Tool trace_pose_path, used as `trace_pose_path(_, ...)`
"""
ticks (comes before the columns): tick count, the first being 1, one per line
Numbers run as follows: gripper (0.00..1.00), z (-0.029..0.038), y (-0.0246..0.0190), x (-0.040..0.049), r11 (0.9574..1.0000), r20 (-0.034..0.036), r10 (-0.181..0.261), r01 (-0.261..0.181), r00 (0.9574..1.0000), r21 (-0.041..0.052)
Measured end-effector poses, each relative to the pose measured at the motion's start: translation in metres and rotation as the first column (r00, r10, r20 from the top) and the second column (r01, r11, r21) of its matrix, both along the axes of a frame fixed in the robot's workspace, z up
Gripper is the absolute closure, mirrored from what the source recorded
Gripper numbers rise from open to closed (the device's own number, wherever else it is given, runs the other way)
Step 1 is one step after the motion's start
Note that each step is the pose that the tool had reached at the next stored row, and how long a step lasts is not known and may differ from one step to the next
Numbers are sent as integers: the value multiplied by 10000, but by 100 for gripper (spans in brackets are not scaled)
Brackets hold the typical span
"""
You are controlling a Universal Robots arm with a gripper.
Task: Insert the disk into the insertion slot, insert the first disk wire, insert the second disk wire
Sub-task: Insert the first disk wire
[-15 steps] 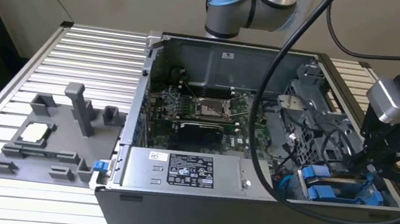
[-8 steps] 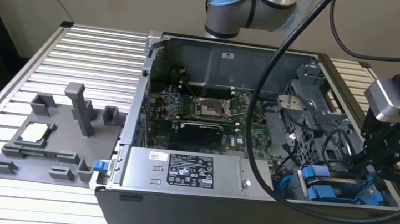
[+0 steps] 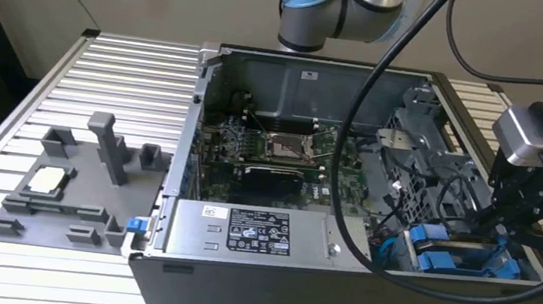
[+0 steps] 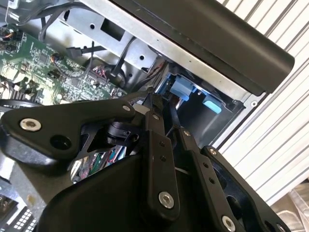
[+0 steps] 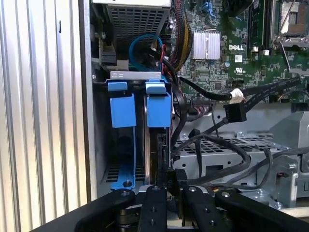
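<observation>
The disk (image 5: pixel 157 145) stands edge-on in its blue carrier, its blue end tab (image 5: pixel 158 108) deep in the insertion slot (image 5: pixel 99 145), a grey metal bay at the case's corner. My gripper (image 5: pixel 166 171) is shut on the disk's near end, its black fingers (image 5: pixel 153 200) close together. In the exterior view the gripper (image 3: pixel 502 231) hangs over the blue carrier (image 3: pixel 462 263) at the case's right front corner. The second wrist view shows the fingertips (image 4: pixel 153 94) next to the blue tab (image 4: pixel 182 88). Two loose wire ends, one white-tipped (image 5: pixel 235 95) and one black (image 5: pixel 236 112), lie beside the bay.
A second blue carrier (image 5: pixel 120 145) sits beside the disk. The grey power-supply box (image 3: pixel 248 233) and green motherboard (image 3: pixel 281 160) occupy the case. Black cables (image 5: pixel 227 145) cross the perforated cage. A grey fixture plate (image 3: pixel 66 183) lies on the slatted table at the exterior view's left.
</observation>
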State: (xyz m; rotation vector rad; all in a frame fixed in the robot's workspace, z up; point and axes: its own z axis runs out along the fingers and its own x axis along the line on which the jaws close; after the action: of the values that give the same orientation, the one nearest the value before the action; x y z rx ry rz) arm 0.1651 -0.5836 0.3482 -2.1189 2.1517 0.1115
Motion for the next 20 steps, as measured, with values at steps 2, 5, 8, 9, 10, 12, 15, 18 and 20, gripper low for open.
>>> trace_pose_path(2, 81, -4, 0, 0, 10000, 0, -1, 1, 10000, -1)
trace_pose_path(5, 81, -15, 0, -1, 10000, 0, -1, 1, 10000, 2)
trace_pose_path(8, 81, -26, 0, -1, 10000, 0, -1, 1, 10000, 0)
trace_pose_path(9, 81, -33, 0, 0, 10000, 0, -1, 1, 10000, 1)
trace_pose_path(10, 81, -44, 0, -1, 10000, 0, -2, 2, 10000, 3)
trace_pose_path(12, 81, -69, 0, -1, 10000, 0, -2, 2, 10000, 2)
trace_pose_path(15, 81, -89, 0, -1, 10000, -3, -4, 4, 10000, 0)
trace_pose_path(18, 81, -90, 0, -1, 10000, -11, -6, 6, 10000, 0)
trace_pose_path(20, 81, -93, 0, -1, 10000, -13, -7, 7, 10000, 0)
